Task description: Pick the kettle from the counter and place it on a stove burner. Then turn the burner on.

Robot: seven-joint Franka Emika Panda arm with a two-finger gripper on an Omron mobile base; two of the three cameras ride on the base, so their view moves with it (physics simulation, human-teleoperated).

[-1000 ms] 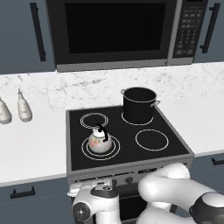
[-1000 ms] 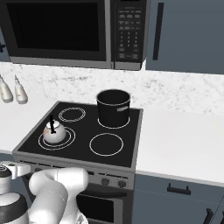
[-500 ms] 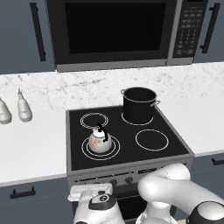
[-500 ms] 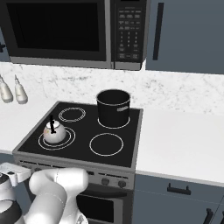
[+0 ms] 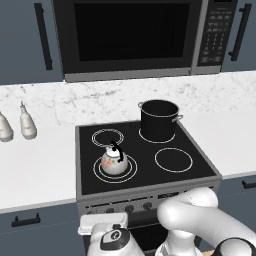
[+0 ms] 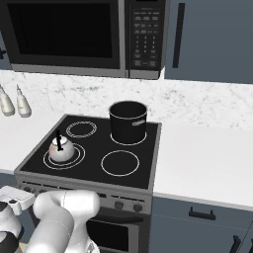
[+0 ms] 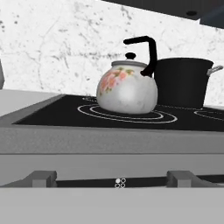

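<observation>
White tool (image 5: 102, 223): jaws spread, holding nothing | kettle (image 5: 114, 161): on stove burner (image 5: 131, 172)

Evenly and softly lit, rendered, with no strong directional source. Faint sheen on the small round cream-white flowered kettle (image 7: 127, 89) and on the tall black cooking pot (image 5: 159, 120). Barely any cast shadows on the black glass cooktop (image 6: 91, 165). Sharp throughout, no blur or edge distortion.
</observation>
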